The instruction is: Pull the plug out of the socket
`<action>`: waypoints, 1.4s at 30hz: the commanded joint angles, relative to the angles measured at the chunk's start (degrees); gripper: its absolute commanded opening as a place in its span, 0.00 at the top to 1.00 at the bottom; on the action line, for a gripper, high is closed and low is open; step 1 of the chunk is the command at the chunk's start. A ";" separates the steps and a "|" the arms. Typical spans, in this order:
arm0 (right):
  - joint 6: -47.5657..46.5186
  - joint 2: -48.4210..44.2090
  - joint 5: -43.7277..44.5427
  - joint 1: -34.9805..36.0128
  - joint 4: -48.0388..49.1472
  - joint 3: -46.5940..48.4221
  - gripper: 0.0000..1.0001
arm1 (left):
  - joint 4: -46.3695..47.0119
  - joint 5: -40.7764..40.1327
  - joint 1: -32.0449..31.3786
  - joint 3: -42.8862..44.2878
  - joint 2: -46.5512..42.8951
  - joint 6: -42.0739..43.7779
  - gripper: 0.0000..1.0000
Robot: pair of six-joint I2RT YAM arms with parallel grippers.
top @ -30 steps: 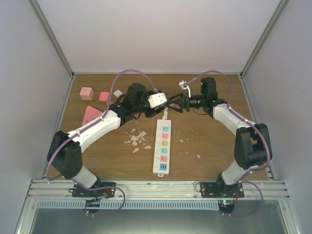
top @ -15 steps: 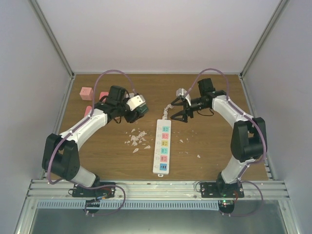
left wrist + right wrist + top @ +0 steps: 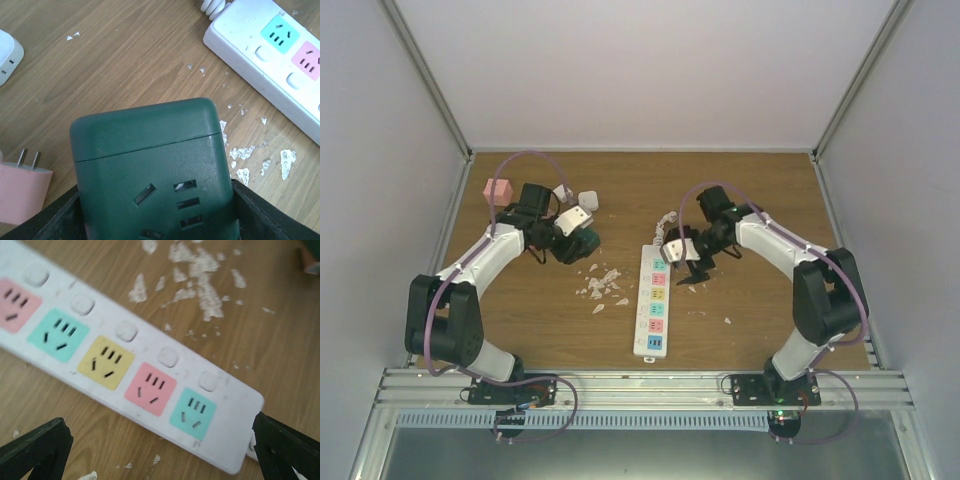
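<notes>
While the left gripper [image 3: 576,239] is clamped on the dark green plug [image 3: 150,150], a cube-shaped adapter with slot openings on its visible face, its two black fingers press against the block's lower sides. The plug is held over the wooden table [image 3: 760,200], left of the socket [image 3: 654,300] and well apart from it. The socket lies flat near the middle of the table, its long axis running from near to far, with the ribbed start of its short white cord [image 3: 662,228] at the far end. The right gripper [image 3: 689,262] sits at the socket's far right side with its fingers spread wide, grasping nothing. In the right wrist view the strip runs diagonally between the two black fingertips [image 3: 37,445], showing pink, teal and yellow outlet faces, each with a round white button beside it. The fingers do not touch the strip. White flakes [image 3: 603,283] are scattered on the wood between plug and socket. A white adapter [image 3: 588,200] lies just beyond the left gripper, a pink cube [image 3: 498,190] sits farther left, and a pink plug with two metal prongs [image 3: 20,192] lies near the green block.
</notes>
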 commanded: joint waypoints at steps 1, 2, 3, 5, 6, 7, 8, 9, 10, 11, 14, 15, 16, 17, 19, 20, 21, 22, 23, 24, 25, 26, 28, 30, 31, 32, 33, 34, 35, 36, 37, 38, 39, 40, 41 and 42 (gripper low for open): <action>-13.80 -1.31 10.87 3.92 0.53 -1.58 0.00 | 0.66 3.09 1.71 -0.76 -1.10 0.67 0.64; -14.97 -1.20 11.45 4.72 0.54 -1.38 0.00 | 0.70 3.34 1.94 -0.88 -1.10 0.59 0.64; -16.23 -1.05 12.44 5.64 0.41 -1.35 0.00 | 0.78 3.62 2.10 -0.97 -1.02 0.58 0.64; -18.85 -0.66 15.54 7.71 0.51 -1.63 0.00 | 0.63 3.81 2.53 -0.99 -1.09 0.66 0.64; -19.96 -0.29 17.20 8.65 0.52 -1.64 0.01 | 0.59 3.91 2.70 -0.99 -1.17 0.71 0.64; -20.75 0.18 18.43 9.58 0.40 -1.50 0.00 | 0.61 4.06 2.85 -0.92 -1.23 0.76 0.64; -21.32 0.58 19.18 10.37 0.26 -1.32 0.00 | 0.54 4.06 3.06 -0.91 -1.29 0.79 0.64; -21.91 0.96 19.75 11.15 0.06 -1.10 0.00 | 0.44 4.13 3.24 -0.98 -1.27 0.83 0.64; -22.56 1.30 20.34 11.87 0.02 -0.90 0.00 | 0.31 4.15 3.53 -0.99 -1.33 0.95 0.64; -23.01 1.69 21.04 12.69 -0.03 -0.65 0.00 | 0.18 4.30 3.83 -1.11 -1.37 0.97 0.64; -24.28 3.58 23.09 15.38 -1.20 1.11 0.00 | -0.13 4.63 4.34 -1.53 -1.55 1.14 0.64; -24.74 4.05 23.70 16.16 -1.34 1.46 0.00 | -0.11 4.79 4.45 -1.72 -1.72 1.12 0.64; -25.39 4.33 24.38 16.89 -1.01 1.43 0.00 | -0.09 4.91 4.60 -2.04 -1.90 1.10 0.64; -26.14 4.55 24.88 17.61 -0.40 1.27 0.00 | -0.11 5.19 4.70 -2.23 -2.15 1.20 0.64; -26.89 5.37 26.00 19.00 0.24 1.24 0.00 | -0.13 5.36 4.92 -2.75 -2.53 1.26 0.64; -27.19 5.87 26.56 19.59 0.27 1.36 0.00 | -0.17 5.48 5.08 -2.87 -2.70 1.39 0.64; -27.63 6.22 27.02 20.17 0.51 1.30 0.01 | -0.17 5.67 5.25 -2.98 -2.90 1.46 0.64; -28.41 6.56 27.66 20.80 0.69 1.25 0.00 | -0.19 5.81 5.39 -3.08 -3.08 1.50 0.64; -29.08 6.99 28.44 21.36 0.72 1.32 0.00 | -0.23 5.87 5.55 -3.17 -3.26 1.62 0.64; -29.82 7.55 29.35 22.03 0.61 1.54 0.00 | -0.26 5.90 5.65 -3.19 -3.37 1.72 0.64; -30.54 8.05 30.05 22.59 0.31 1.88 0.00 | -0.26 5.99 5.86 -3.31 -3.38 1.76 0.64; -31.39 8.65 30.74 23.11 -0.04 2.37 0.00 | -0.35 6.01 6.01 -3.42 -3.40 1.81 0.64; -32.11 10.14 32.48 24.59 -1.40 3.73 0.00 | -0.66 5.50 6.24 -3.66 -3.20 2.26 0.64; -32.09 11.86 34.06 25.90 -3.32 5.62 0.00 | -1.26 3.80 6.31 -3.80 -2.76 2.86 0.64; -31.98 12.54 34.59 26.33 -4.14 6.28 0.00 | -1.64 2.39 6.35 -3.76 -2.50 3.39 0.63; -31.77 13.12 35.09 26.77 -4.86 6.83 0.00 | -2.09 0.84 6.32 -3.66 -2.16 4.00 0.63; -31.60 13.59 35.47 27.14 -5.47 7.24 0.00 | -2.61 -0.90 6.36 -3.56 -1.77 4.72 0.62; -31.44 14.09 35.84 27.37 -6.06 7.65 0.00 | -3.08 -2.73 6.43 -3.48 -1.27 5.59 0.61; -31.25 14.47 36.24 27.53 -6.51 7.90 0.01 | -3.52 -4.36 6.46 -3.46 -0.71 6.25 0.61; -31.09 14.73 36.72 27.63 -6.77 8.04 0.00 | -3.79 -5.87 6.57 -3.52 -0.15 6.89 0.60; -30.98 15.03 37.08 27.65 -6.90 7.94 0.01 | -3.90 -6.97 6.71 -3.58 0.28 7.43 0.60; -30.87 15.18 37.29 27.68 -6.96 7.97 0.02 | -3.83 -8.15 6.74 -3.62 0.68 7.73 0.59; -30.67 15.29 37.36 27.68 -6.98 7.97 0.03 | -3.78 -8.97 6.93 -3.71 1.00 8.03 0.58; -30.43 15.34 37.32 27.68 -6.98 8.05 0.04 | -3.78 -9.59 7.01 -3.65 1.42 8.15 0.58; -30.26 15.41 37.23 27.69 -7.09 8.14 0.05 | -3.88 -10.10 7.13 -3.57 1.82 8.44 0.57; -29.96 15.39 37.13 27.76 -7.29 8.27 0.06 | -4.10 -10.60 7.22 -3.36 2.33 8.82 0.56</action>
